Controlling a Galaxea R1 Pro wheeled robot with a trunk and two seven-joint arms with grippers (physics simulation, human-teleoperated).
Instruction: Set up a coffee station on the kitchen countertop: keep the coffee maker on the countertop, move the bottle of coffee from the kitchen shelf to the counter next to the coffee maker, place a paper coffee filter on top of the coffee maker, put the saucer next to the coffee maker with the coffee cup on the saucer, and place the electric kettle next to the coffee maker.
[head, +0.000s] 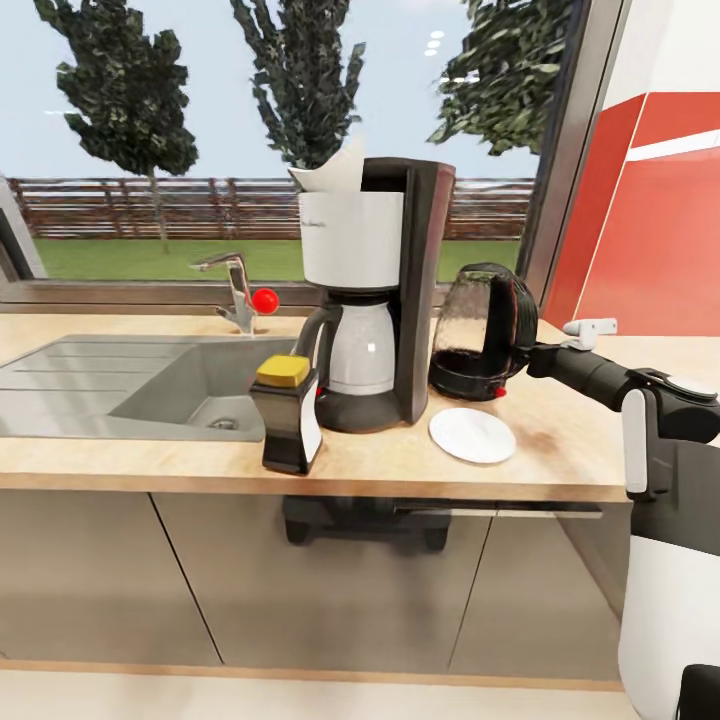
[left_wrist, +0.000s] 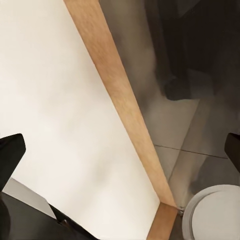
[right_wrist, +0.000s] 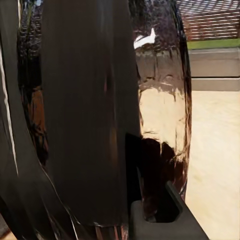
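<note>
The coffee maker (head: 365, 290) stands on the kitchen countertop (head: 130, 455) with the white paper coffee filter (head: 330, 172) on its top. The bottle of coffee (head: 287, 415) stands at its front left, and the white saucer (head: 472, 435) lies bare at its front right. The electric kettle (head: 480, 335) stands just right of the coffee maker, slightly tilted. My right gripper (head: 522, 352) is shut on its black handle (right_wrist: 85, 115), with one finger (right_wrist: 162, 215) beside the glass. My left gripper (left_wrist: 120, 152) hangs open above the floor. The coffee cup is out of view.
An inset steel sink (head: 120, 385) and a faucet with a red knob (head: 262, 298) lie left of the coffee maker. A red wall panel (head: 650, 240) rises at the right. Grey-beige cabinets (head: 200, 580) sit under the worktop.
</note>
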